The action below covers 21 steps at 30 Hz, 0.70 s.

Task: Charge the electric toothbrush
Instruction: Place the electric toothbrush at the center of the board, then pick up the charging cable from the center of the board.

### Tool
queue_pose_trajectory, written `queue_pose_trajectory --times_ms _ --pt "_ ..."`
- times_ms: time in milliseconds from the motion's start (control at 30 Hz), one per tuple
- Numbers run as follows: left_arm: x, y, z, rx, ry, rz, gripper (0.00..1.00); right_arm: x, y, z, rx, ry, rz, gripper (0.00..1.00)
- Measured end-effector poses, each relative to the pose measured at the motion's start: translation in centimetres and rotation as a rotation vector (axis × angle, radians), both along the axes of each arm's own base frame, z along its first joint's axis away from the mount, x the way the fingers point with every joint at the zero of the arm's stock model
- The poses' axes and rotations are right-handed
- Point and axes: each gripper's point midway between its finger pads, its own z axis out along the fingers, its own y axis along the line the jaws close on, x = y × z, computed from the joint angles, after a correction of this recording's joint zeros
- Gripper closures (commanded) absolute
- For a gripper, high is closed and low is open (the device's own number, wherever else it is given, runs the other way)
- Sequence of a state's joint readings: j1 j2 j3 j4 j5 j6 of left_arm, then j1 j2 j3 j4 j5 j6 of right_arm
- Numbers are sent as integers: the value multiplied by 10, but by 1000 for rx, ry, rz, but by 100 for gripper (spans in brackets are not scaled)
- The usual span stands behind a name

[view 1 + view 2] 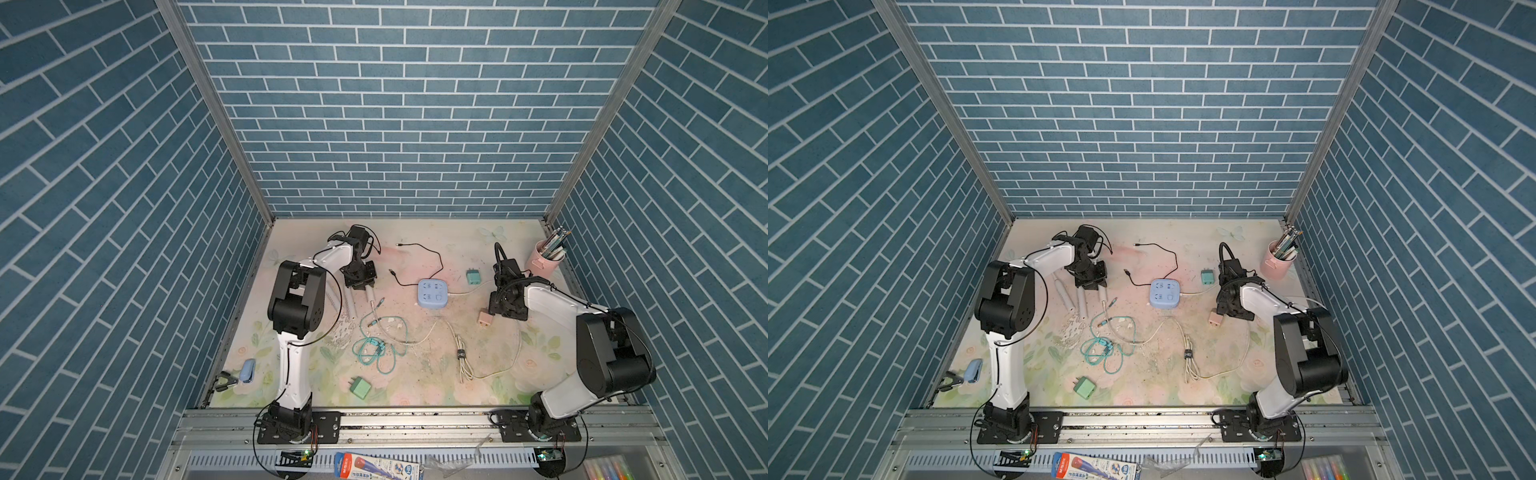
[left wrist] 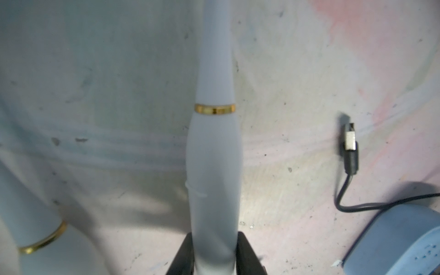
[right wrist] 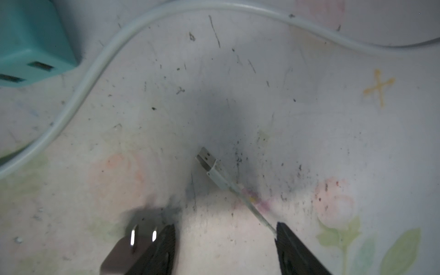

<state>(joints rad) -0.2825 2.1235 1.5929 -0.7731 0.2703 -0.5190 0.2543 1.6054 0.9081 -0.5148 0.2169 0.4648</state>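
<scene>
**A:** Blue brick walls, a floral mat (image 1: 419, 249). Where's the electric toothbrush (image 2: 214, 154)?

**B:** On the mat's left side. Its handle runs between the jaws of the left gripper (image 2: 214, 238), which press against it on both sides.

**A:** And the right gripper (image 3: 226, 228)?

**B:** Its jaws are apart and it holds nothing. It hovers low over the white cable's USB plug (image 3: 206, 158), with a pink adapter (image 3: 126, 252) just beside one jaw.

**A:** Which step is this?

**B:** Fetching the charging lead, I'd judge. Next the jaws should close squarely on the plug's body, clear of the adapter.
</scene>
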Motion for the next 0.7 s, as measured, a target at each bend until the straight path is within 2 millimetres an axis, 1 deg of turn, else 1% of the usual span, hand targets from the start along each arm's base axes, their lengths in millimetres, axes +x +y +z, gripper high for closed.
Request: queue_pose_trajectory --times_ms 100,267,400,467,500,600,700 --pt "0 -2 1 -10 0 -2 48 4 -2 -6 -16 15 11 45" --pt "0 -4 2 -27 5 -1 38 8 -3 -9 -27 23 14 58" --pt "-1 -7 4 -42 7 1 29 15 -3 -10 -28 27 9 62" --pt "-3 -8 8 -55 3 5 21 18 -4 -11 -27 28 5 65" --pt "-4 -9 13 -65 -4 6 19 19 -4 -11 -25 29 4 69" --pt "-8 -11 32 -98 -36 13 17 19 -4 -11 -19 31 10 77" --pt "-10 -16 62 -152 -102 16 16 18 -3 -12 -14 36 19 85"
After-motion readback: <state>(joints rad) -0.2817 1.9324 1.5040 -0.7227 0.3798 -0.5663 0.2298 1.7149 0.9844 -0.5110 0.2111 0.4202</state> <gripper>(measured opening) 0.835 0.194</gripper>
